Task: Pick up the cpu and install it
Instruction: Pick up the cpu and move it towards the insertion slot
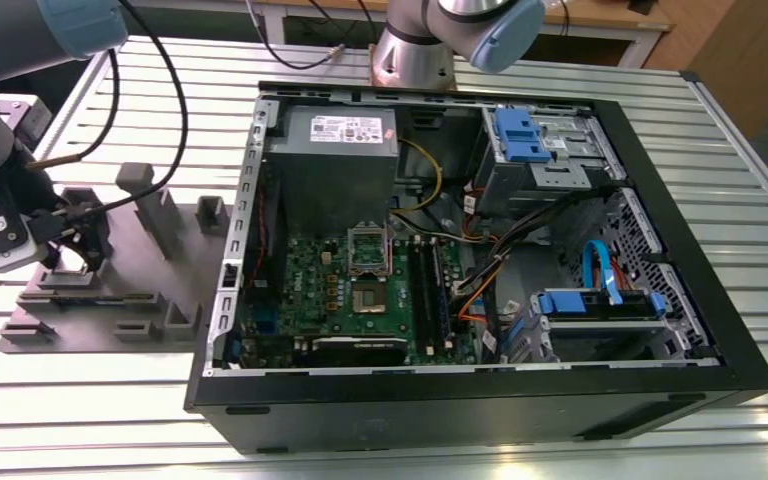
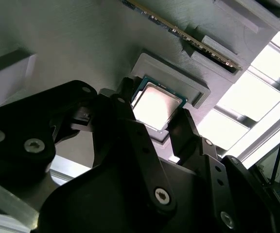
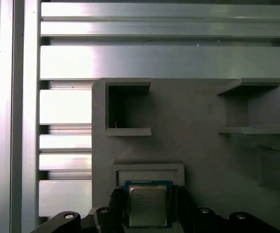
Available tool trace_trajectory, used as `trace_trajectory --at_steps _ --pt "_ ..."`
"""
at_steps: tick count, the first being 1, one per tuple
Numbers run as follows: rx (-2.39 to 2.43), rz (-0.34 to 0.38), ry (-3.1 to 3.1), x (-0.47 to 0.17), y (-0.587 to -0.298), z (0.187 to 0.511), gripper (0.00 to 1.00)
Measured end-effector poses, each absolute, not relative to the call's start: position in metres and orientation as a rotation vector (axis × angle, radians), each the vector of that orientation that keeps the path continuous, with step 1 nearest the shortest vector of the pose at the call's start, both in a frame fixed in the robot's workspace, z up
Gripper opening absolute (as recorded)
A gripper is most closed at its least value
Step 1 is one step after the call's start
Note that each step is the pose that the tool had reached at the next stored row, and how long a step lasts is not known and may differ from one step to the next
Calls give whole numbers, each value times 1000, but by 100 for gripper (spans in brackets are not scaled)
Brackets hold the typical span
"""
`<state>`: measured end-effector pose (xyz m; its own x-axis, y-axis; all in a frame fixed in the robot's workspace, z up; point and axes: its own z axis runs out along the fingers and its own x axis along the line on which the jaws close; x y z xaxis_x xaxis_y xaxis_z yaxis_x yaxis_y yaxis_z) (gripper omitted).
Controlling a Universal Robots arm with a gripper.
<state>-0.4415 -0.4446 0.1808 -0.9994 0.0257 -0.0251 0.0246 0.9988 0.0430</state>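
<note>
The cpu [image 2: 155, 104] [image 3: 148, 206] is a small square chip with a silvery top and a green rim. In both wrist views it sits between my two black fingers, just over a shallow square recess [image 3: 148, 170] in the grey fixture plate [image 1: 117, 290]. My gripper [image 2: 153, 110] [image 3: 148, 209] is not yet shut on the cpu, one finger [image 2: 125, 94] beside each of two opposite edges. In the exterior view my gripper [image 1: 71, 262] hangs low over the plate at the exterior view's left, well away from the motherboard socket [image 1: 368, 297] inside the open computer case [image 1: 491, 250].
The fixture plate carries upright grey blocks [image 1: 157, 205] and open pockets [image 3: 128, 109]; a memory stick [image 2: 179, 34] lies in a slot on it. The slatted aluminium table [image 1: 758, 230] runs all round. Cables [image 1: 491, 270], blue drive brackets and a grey power-supply box [image 1: 337, 150] crowd the case.
</note>
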Motion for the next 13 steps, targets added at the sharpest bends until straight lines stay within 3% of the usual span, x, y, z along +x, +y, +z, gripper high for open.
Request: trace_trajectory --at_steps 13 --pt "40 71 3133 -441 -445 181 56"
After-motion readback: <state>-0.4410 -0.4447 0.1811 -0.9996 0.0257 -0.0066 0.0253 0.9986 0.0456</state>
